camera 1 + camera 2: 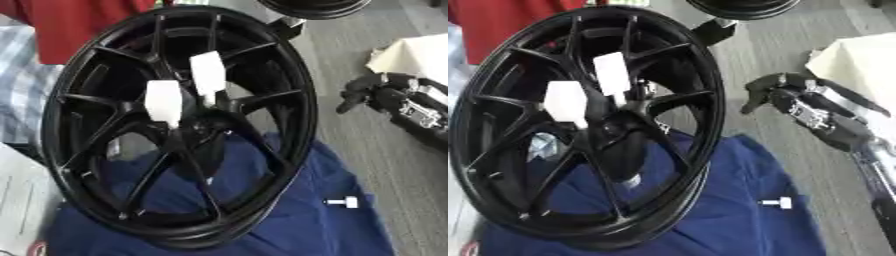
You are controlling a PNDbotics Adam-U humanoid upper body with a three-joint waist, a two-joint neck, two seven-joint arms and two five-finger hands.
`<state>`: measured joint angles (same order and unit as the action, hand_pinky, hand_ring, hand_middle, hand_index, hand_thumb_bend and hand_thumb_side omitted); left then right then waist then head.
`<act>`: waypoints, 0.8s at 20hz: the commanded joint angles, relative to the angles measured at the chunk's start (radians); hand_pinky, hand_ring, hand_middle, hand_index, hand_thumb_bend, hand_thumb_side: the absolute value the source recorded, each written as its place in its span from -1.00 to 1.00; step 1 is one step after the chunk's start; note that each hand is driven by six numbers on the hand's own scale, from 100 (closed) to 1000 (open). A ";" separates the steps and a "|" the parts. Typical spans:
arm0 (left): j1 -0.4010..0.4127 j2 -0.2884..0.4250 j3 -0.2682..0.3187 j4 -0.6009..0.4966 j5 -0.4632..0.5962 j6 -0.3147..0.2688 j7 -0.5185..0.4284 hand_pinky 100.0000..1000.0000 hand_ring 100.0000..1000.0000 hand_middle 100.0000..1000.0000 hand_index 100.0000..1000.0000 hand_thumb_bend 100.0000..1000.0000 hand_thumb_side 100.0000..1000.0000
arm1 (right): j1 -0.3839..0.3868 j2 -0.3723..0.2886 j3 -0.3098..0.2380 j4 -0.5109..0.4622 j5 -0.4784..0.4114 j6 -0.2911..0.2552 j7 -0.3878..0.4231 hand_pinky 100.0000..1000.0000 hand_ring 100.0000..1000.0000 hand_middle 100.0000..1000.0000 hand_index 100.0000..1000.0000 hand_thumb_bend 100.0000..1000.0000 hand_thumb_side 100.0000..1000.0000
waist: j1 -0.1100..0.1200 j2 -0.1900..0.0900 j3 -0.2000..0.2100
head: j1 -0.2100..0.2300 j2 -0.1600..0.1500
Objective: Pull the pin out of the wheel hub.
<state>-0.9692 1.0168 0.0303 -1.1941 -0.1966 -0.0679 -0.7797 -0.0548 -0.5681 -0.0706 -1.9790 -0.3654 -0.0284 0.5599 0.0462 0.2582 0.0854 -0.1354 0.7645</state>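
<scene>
A black spoked wheel hub [179, 125] stands tilted on its rim on a blue cloth [306, 220]. Two white blocky pins stick out near its centre, one [164, 100] left of the other [208, 75]. On the cloth to the right of the rim lies a small white pin [344, 202]. My right hand [785, 95] hovers over the grey floor to the right of the wheel, apart from it, with relaxed fingers holding nothing. My left hand shows in neither view.
A second black wheel [315, 7] lies at the top edge. Red fabric [74, 25] is behind the hub at upper left, checked cloth [22, 85] at left, a white sheet [22, 200] at lower left and a pale object [416, 55] at right.
</scene>
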 commanded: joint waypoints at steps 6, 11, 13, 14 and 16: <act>0.242 0.113 0.107 0.046 0.123 -0.002 0.133 0.33 -0.07 -0.53 -0.39 -1.00 -0.68 | -0.016 -0.022 -0.030 -0.021 -0.057 -0.014 -0.024 1.00 0.39 0.16 0.58 -1.00 0.16 | -0.019 -0.031 0.018 | -0.008 0.006; 0.381 0.110 0.123 0.017 0.071 -0.019 0.152 0.76 0.63 0.48 0.66 -1.00 -0.53 | -0.019 -0.017 -0.037 -0.021 -0.071 -0.023 -0.024 1.00 0.39 0.16 0.58 -1.00 0.16 | -0.037 -0.029 0.021 | -0.008 0.006; 0.412 0.107 0.129 -0.008 0.006 -0.009 0.142 0.86 0.74 0.64 0.80 -0.80 0.40 | -0.020 -0.014 -0.037 -0.021 -0.071 -0.023 -0.024 1.00 0.39 0.16 0.58 -1.00 0.16 | -0.043 -0.027 0.024 | -0.010 0.006; 0.418 0.103 0.132 -0.013 -0.018 -0.002 0.141 0.87 0.75 0.67 0.82 -0.80 0.60 | -0.021 -0.013 -0.036 -0.021 -0.070 -0.024 -0.024 1.00 0.39 0.16 0.58 -1.00 0.16 | -0.044 -0.026 0.024 | -0.009 0.006; 0.425 0.095 0.135 -0.016 -0.049 0.015 0.147 0.87 0.75 0.69 0.84 -0.90 0.82 | -0.024 -0.012 -0.032 -0.021 -0.071 -0.025 -0.020 1.00 0.39 0.16 0.58 -1.00 0.16 | -0.048 -0.026 0.023 | -0.006 0.006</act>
<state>-0.5366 1.0723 0.1431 -1.1910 -0.2228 -0.0626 -0.6352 -0.0705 -0.5660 -0.0927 -1.9790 -0.4295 -0.0505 0.5392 -0.0052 0.2526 0.1080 -0.1425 0.7645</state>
